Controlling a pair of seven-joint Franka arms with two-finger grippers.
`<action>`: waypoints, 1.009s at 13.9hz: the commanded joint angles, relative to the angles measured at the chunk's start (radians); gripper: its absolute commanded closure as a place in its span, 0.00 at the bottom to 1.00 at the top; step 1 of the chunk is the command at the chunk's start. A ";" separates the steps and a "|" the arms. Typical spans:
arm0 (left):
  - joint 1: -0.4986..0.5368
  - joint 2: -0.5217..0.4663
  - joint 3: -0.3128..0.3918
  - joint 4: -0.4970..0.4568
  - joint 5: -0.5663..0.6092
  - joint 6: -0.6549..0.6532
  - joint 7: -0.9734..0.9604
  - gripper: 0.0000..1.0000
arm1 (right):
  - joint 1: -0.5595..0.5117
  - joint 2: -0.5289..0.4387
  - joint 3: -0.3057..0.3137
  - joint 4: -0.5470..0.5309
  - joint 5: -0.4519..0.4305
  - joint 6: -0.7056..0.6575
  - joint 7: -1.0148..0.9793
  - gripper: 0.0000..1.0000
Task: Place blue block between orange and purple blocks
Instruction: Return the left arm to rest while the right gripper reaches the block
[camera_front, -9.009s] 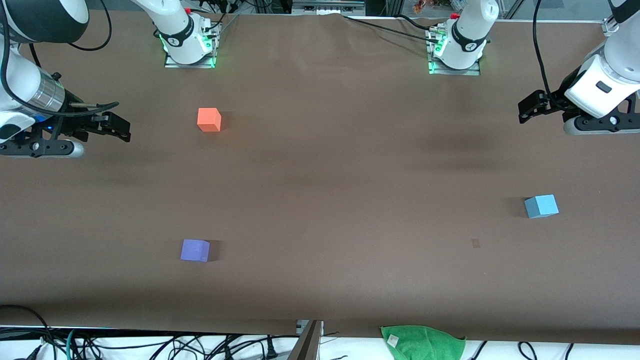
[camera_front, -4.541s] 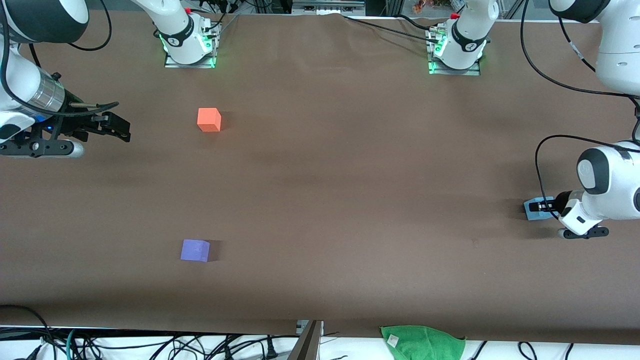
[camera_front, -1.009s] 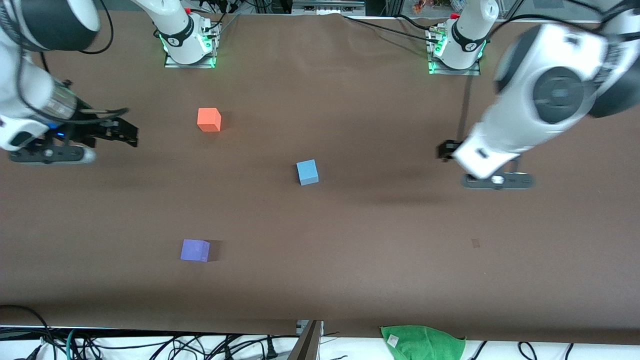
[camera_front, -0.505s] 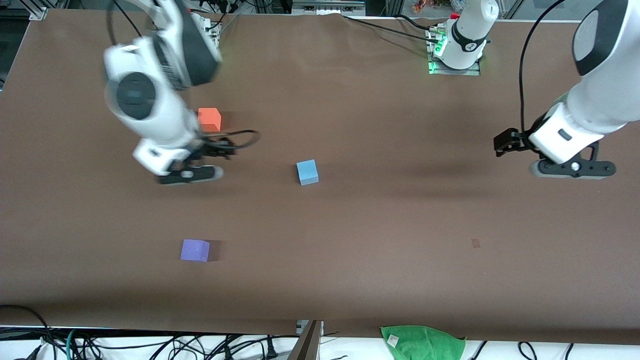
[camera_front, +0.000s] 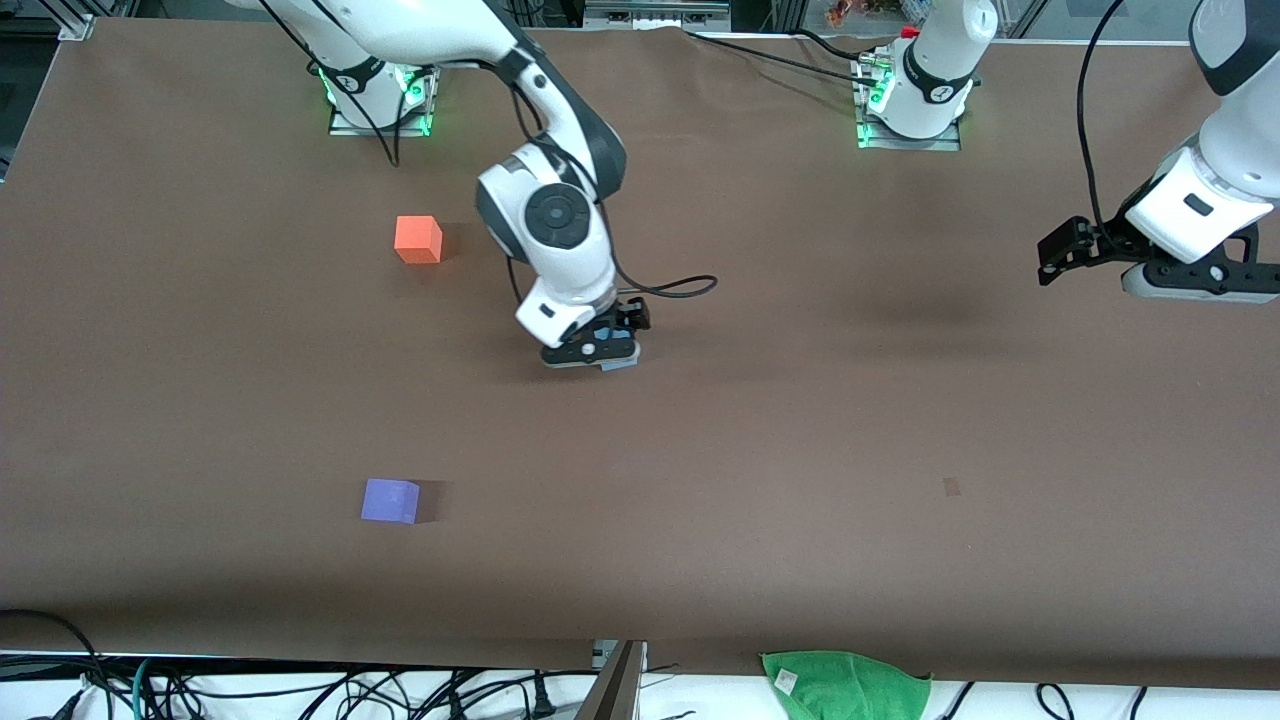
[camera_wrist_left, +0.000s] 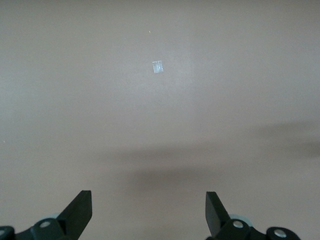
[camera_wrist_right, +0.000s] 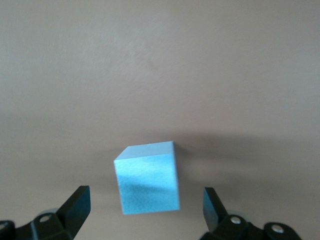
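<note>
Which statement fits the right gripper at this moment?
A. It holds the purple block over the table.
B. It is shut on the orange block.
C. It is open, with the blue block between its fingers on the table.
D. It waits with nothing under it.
C: the right wrist view shows the right gripper open, its fingers apart on either side of the blue block, which sits on the table.

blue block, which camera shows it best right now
The right wrist view: the blue block sits whole between the open right gripper fingers. The front view shows only a sliver under that gripper; the left wrist view shows none.
</note>
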 joint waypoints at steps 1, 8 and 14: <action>0.011 0.016 -0.021 0.050 -0.020 -0.055 0.027 0.00 | 0.025 0.027 -0.010 0.022 0.001 0.009 0.001 0.00; 0.003 0.042 -0.021 0.084 -0.019 -0.068 -0.007 0.00 | 0.039 0.075 -0.017 -0.005 -0.088 0.074 -0.098 0.00; 0.005 0.047 -0.021 0.086 -0.020 -0.066 -0.007 0.00 | 0.023 0.090 -0.019 -0.010 -0.080 0.084 -0.106 0.01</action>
